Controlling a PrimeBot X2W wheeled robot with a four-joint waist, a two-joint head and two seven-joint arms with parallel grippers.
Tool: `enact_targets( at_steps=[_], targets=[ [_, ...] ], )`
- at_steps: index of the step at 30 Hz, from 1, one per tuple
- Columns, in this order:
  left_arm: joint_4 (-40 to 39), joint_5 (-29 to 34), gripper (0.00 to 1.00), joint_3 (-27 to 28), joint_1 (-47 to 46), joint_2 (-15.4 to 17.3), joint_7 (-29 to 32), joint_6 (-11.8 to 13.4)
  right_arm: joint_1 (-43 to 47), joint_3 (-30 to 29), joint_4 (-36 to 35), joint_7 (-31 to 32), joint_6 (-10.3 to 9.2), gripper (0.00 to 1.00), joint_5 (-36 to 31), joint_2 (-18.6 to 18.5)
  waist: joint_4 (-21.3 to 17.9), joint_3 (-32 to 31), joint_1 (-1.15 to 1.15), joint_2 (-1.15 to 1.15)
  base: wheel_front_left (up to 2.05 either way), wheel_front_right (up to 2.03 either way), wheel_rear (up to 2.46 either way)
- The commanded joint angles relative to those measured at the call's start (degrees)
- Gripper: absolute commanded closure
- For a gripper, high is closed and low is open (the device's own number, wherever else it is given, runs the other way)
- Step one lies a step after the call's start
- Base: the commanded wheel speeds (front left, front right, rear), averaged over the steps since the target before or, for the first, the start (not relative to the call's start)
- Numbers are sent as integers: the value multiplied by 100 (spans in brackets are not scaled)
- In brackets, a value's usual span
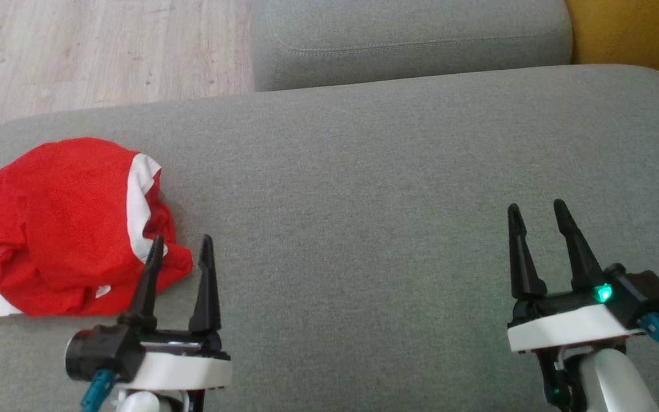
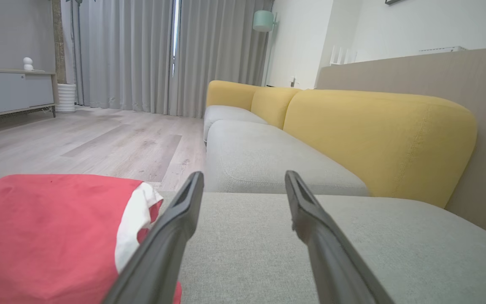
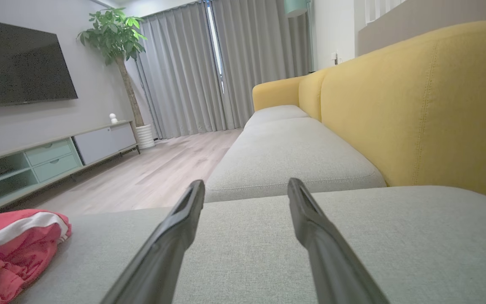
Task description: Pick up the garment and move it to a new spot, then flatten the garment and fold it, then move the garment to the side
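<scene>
One crumpled garment (image 1: 60, 223), left tool (image 1: 183, 240) spread

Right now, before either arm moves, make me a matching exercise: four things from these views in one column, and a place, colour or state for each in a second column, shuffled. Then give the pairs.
Column one:
1. garment
2. left gripper
3. right gripper
4. backrest

Column two:
A. yellow
B. open, over bare grey seat cushion, well away from the red cloth
C. red with white trim, crumpled at the cushion's left end
D. open, close beside the red cloth

Pairs: 1-C, 2-D, 3-B, 4-A.
</scene>
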Motion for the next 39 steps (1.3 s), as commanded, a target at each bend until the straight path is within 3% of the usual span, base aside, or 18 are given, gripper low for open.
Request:
enact_targets(
  at_steps=[1, 16, 28, 39],
  targets=[
    [-247, 44, 0, 295, -74, -51, -108, -83, -189, 150, -122, -110, 40, 0, 157, -46, 0, -10, 0, 0, 0, 0, 0],
    [206, 579, 0, 483, 40, -175, -280, -409, -287, 443, 728, -281, 44, 0, 241, -50, -41, -70, 0, 0, 0, 0, 0],
    [191, 482, 0, 454, 12, -179, -280, -354, -304, 397, 719, -281, 44, 0, 214, -50, 17, -92, 0, 0, 0, 0, 0],
    [216, 531, 0, 525, 84, -179, -280, -246, -207, 536, 699, -281, 44, 0, 258, -50, 484, -227, 0, 0, 0, 0, 0]
  ],
)
